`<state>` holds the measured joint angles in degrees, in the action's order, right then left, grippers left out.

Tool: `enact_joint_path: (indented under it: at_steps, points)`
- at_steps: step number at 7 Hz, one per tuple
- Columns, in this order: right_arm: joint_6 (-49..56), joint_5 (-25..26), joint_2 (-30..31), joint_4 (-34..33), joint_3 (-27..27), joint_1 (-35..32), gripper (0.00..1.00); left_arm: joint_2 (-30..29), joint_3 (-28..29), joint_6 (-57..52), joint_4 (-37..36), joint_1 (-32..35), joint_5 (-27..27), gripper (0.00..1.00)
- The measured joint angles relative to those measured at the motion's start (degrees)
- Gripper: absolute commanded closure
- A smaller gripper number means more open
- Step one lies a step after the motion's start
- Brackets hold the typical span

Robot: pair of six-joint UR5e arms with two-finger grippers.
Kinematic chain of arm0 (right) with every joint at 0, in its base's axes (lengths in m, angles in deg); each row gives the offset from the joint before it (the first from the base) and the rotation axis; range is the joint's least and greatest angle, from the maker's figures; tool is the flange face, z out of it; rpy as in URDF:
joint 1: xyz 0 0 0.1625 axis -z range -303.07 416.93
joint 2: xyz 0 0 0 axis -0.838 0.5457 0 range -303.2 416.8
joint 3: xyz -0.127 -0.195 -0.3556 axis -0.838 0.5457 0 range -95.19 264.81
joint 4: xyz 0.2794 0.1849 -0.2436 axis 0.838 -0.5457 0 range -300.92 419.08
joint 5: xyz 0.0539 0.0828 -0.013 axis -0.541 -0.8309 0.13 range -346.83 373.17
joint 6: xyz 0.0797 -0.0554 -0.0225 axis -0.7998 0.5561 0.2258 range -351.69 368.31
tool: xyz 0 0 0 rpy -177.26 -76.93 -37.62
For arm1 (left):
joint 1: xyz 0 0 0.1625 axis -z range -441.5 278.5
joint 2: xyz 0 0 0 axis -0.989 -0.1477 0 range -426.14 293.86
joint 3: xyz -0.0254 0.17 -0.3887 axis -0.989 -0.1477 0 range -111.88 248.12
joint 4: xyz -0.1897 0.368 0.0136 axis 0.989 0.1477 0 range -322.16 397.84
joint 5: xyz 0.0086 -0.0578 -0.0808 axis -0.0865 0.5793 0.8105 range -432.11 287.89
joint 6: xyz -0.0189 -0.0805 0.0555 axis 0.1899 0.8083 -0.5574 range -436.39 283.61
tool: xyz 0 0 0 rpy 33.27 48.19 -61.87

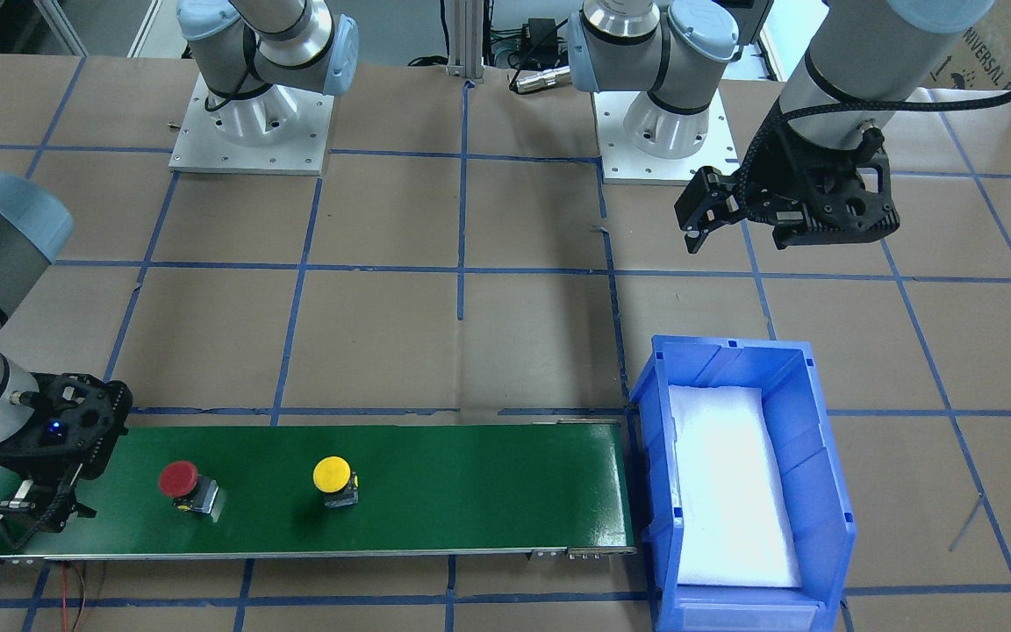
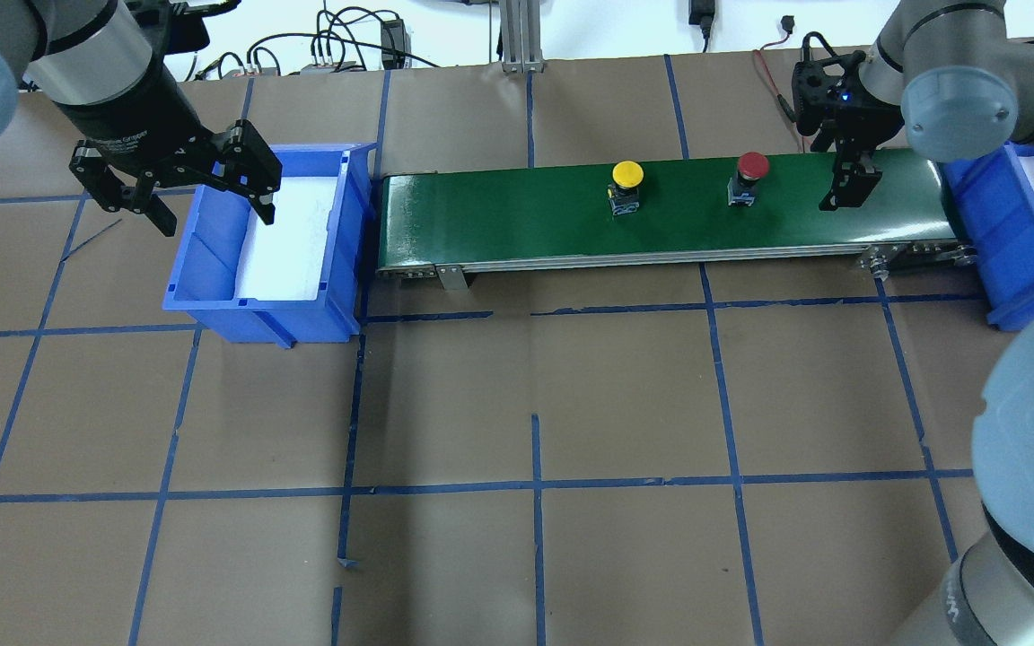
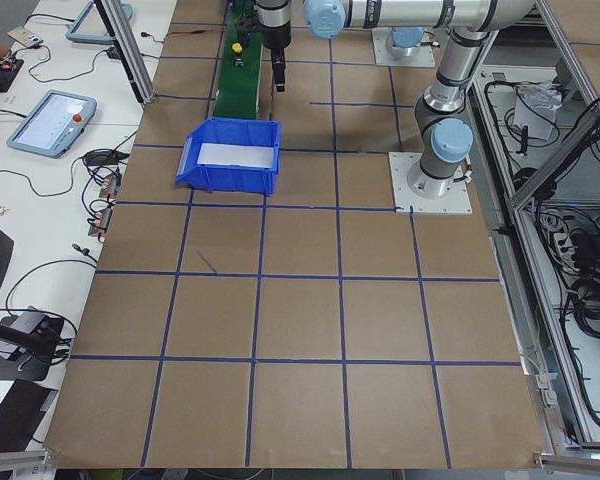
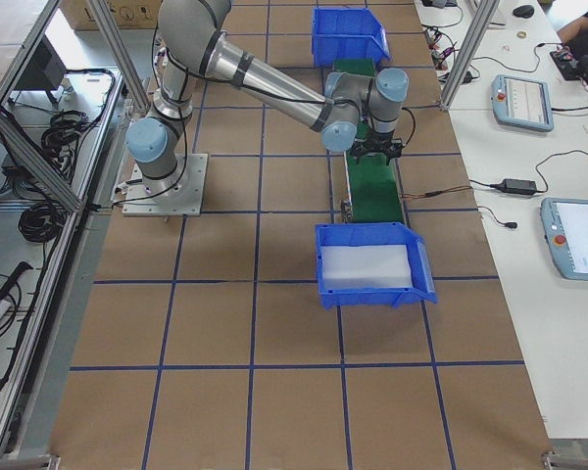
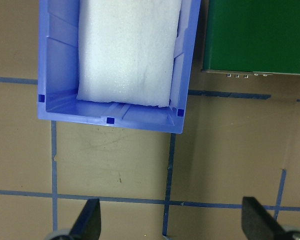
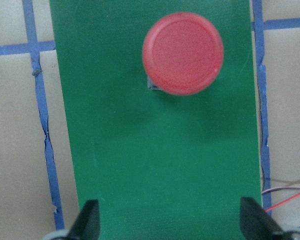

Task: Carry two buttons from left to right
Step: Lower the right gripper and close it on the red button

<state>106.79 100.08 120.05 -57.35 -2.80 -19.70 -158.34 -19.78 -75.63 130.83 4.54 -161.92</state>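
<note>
Belt (image 2: 499, 220) shows bare green around red button (image 2: 753, 164) and yellow button (image 2: 627, 173); left tool (image 5: 171, 220), right tool (image 6: 171, 221) gape empty.

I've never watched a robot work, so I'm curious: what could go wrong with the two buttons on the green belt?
1. The red button has a wide cap on a narrow body; the open right end effector could knock it over or slip off the round cap.
2. The yellow button stands on the same conveyor belt; if the belt runs, it might arrive unattended.
</note>
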Motion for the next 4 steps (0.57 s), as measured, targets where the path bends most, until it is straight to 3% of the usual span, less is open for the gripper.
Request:
enact_joint_path:
  at_steps: [4]
  points:
    - [2.73,1.37,0.34,-0.02,0.34,0.04,0.00,-0.02,0.01,0.04,0.00,0.00,-0.07,0.00]
